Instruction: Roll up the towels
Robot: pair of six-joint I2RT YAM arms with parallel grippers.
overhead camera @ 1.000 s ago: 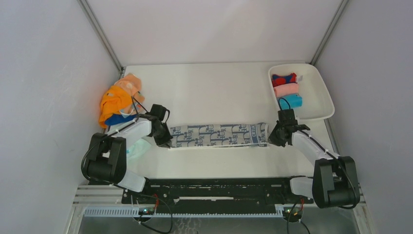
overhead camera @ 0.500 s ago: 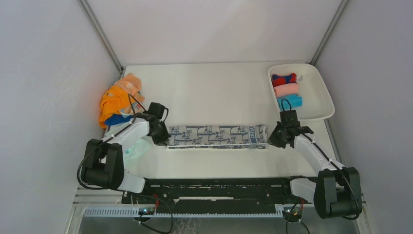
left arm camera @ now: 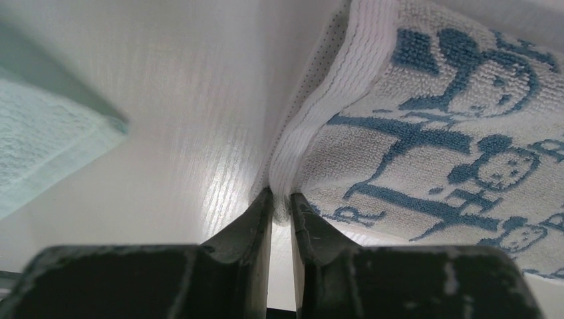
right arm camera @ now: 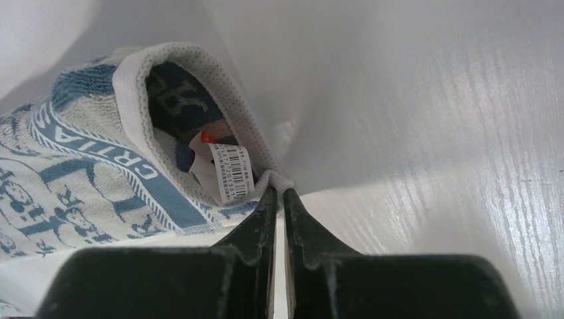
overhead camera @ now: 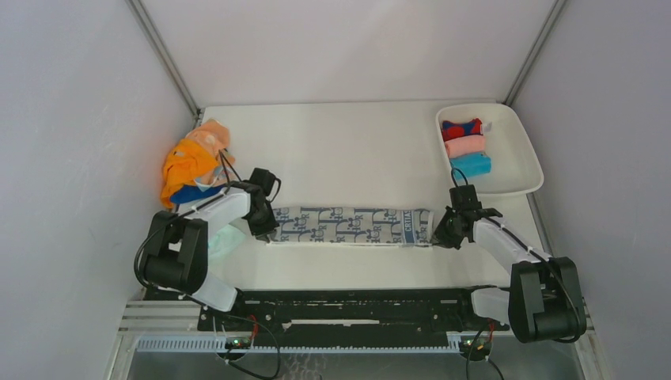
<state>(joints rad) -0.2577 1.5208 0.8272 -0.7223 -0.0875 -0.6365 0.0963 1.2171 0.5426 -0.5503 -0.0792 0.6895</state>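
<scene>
printed towel [overhead camera: 346, 225]: folded strip, long axis running left-right

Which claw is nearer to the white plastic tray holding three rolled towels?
Right. The right claw pinches the right end of the white, blue-printed cloth towel, just short of the white plastic tray. The left claw grips that towel's opposite end, much farther away.

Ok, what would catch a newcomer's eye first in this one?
A long printed towel stretched across the middle of the table, the left jaws and right jaws pinching its ends. Then three rolled towels lined up in the white tray far right, and a bright orange heap far left.
</scene>
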